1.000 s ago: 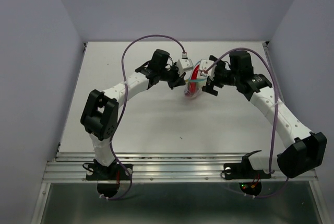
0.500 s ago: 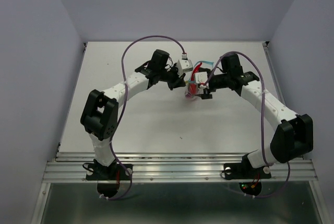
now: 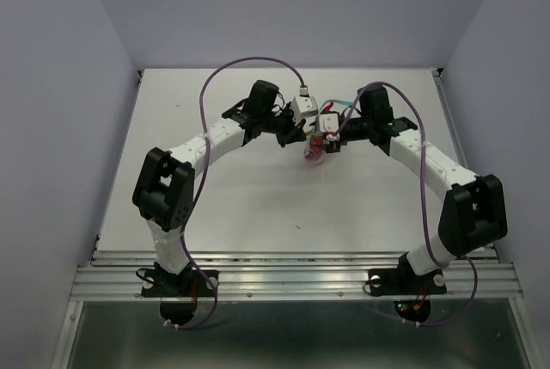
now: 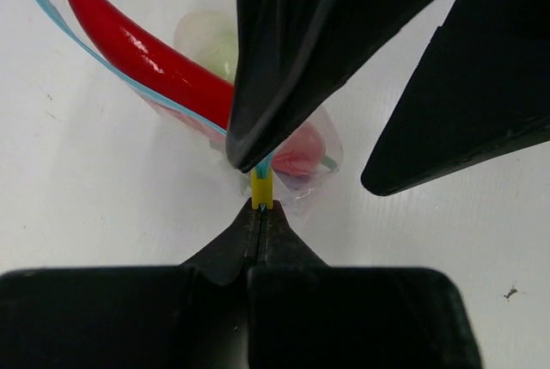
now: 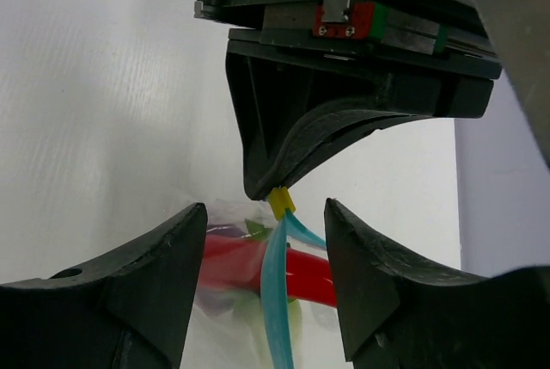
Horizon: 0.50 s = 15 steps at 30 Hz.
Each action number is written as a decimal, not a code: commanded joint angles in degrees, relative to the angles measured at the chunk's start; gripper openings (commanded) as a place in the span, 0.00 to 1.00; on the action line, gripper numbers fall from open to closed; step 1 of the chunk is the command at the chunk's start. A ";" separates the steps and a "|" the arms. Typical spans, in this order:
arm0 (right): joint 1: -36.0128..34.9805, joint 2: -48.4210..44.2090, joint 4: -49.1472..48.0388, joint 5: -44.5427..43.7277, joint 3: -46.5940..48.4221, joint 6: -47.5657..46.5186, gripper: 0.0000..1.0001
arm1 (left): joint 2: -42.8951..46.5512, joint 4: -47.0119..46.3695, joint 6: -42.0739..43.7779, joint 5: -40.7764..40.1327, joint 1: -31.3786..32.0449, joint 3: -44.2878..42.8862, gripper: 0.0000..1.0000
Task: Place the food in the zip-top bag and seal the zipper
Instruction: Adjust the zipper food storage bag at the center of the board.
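Note:
The zip-top bag (image 3: 314,154) hangs in the air between both grippers. The red chili (image 4: 137,42) sticks out of its open mouth; the pale radish (image 4: 210,38) shows through the plastic behind it. A purple patch (image 5: 222,233), probably the ball, shows inside. My left gripper (image 4: 260,207) is shut on the yellow end tab (image 4: 261,188) of the light blue zipper (image 5: 275,300). My right gripper (image 5: 265,214) is open, its fingers (image 4: 326,42) straddling the zipper just beside the left fingertips (image 5: 266,181). Both zipper strips spread apart around the chili (image 5: 301,274).
The white table (image 3: 258,214) is walled by pale panels on three sides. A metal rail (image 3: 292,279) runs along the near edge by the arm bases. Purple cables (image 3: 249,64) loop over both arms.
My right arm has swung left and closed in on the bag, so its open fingers now straddle the zipper beside the left gripper. The left gripper has stayed put.

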<state>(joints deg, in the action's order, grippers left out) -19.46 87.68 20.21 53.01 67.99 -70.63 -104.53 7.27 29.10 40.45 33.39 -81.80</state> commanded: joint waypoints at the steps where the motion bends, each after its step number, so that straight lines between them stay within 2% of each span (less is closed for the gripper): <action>1: 0.39 1.35 -8.77 1.30 -0.22 3.91 0.63 | 2.58 -1.82 0.34 1.13 0.28 -1.61 0.00; 13: 0.39 5.40 -10.28 2.09 1.45 4.80 0.52 | 2.84 -1.99 1.04 1.39 0.28 -1.52 0.00; 15: 0.39 5.75 -10.19 2.09 1.45 4.80 0.48 | 2.75 -2.08 0.87 1.04 0.28 -1.61 0.00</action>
<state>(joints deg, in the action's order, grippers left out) -19.46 93.25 12.27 53.25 67.88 -66.19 -104.53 7.18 29.19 40.45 33.39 -81.80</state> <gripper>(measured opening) 0.507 0.026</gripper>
